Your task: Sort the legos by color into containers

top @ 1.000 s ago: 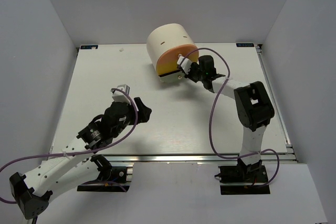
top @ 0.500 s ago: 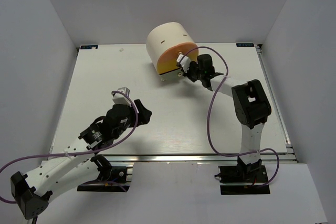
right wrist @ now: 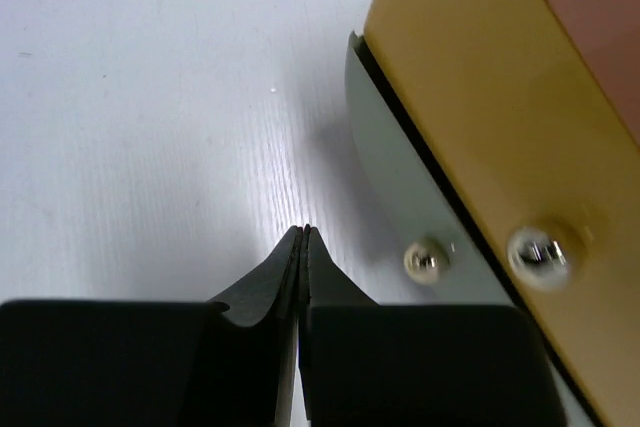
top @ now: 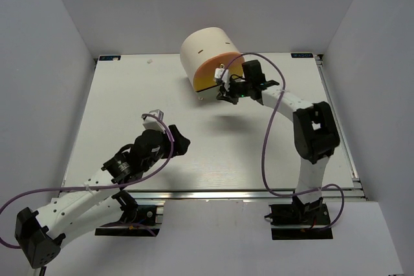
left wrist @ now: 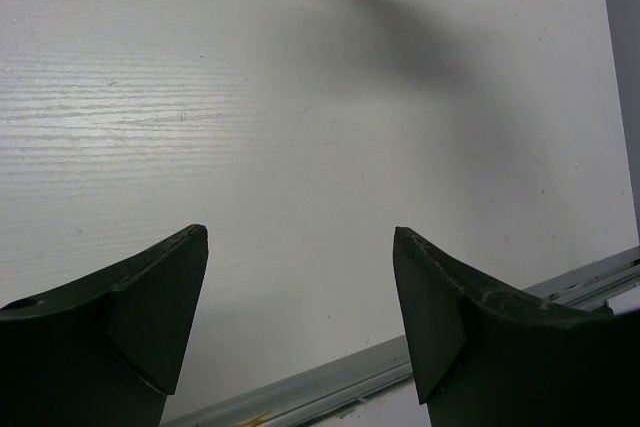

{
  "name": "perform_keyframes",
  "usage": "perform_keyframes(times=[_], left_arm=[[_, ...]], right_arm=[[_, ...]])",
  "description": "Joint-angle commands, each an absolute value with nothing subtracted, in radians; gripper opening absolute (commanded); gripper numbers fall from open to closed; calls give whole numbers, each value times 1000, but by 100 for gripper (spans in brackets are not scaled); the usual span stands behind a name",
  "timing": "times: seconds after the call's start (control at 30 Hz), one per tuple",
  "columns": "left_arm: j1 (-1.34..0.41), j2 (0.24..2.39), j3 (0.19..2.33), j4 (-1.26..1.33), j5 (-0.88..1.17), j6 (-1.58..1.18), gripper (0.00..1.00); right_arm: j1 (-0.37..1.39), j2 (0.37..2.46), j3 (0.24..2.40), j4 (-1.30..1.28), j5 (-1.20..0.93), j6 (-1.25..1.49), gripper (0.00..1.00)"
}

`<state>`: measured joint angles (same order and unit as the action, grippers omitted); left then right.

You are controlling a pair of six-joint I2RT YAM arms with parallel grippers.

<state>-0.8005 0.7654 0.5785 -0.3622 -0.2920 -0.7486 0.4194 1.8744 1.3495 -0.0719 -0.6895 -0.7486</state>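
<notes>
No legos show in any view. The containers are drawers stacked in a cream half-cylinder cabinet (top: pixel 206 48) at the back of the table. Its peach-orange drawer (top: pixel 210 77) faces the arms. My right wrist view shows the yellow drawer (right wrist: pixel 470 117) and, under it, the grey-green drawer (right wrist: pixel 395 192), each with a small metal knob (right wrist: pixel 425 262). My right gripper (top: pixel 223 94) (right wrist: pixel 303 232) is shut on nothing, just in front of the lowest drawer and low over the table. Over bare tabletop at the near left, my left gripper (top: pixel 180 141) (left wrist: pixel 300 232) is open with nothing in it.
The white table (top: pixel 129 108) has a metal rail (left wrist: pixel 400 367) along its near edge, on the near side of my left fingertips. White walls close in the back and both sides. Purple cables loop off both arms.
The right wrist has swung up and back beside the cabinet. The drawer edge that stuck out at the cabinet's foot still shows. The left gripper has drifted slightly right and nearer.
</notes>
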Motion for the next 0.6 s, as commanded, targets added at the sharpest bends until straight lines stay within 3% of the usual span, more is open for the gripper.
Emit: perform_keyframes(times=[0.0,0.13,0.4,0.57], left_arm=[[-804,758,618,-364,-281,-742,84],[-804,710,589,-365,-294,-778,84],[-804,676,580,-400,-305,-788,87],[-804,695,586,-393,-301,-785,87]], right_arm=[[449,2000,1492,-231,-730,-824,0],[489,2046,1514,-180,-635,-836,0],[537,2025,1370,258,-343,-718,0],[560,2029,1313,379,-276,-719,0]])
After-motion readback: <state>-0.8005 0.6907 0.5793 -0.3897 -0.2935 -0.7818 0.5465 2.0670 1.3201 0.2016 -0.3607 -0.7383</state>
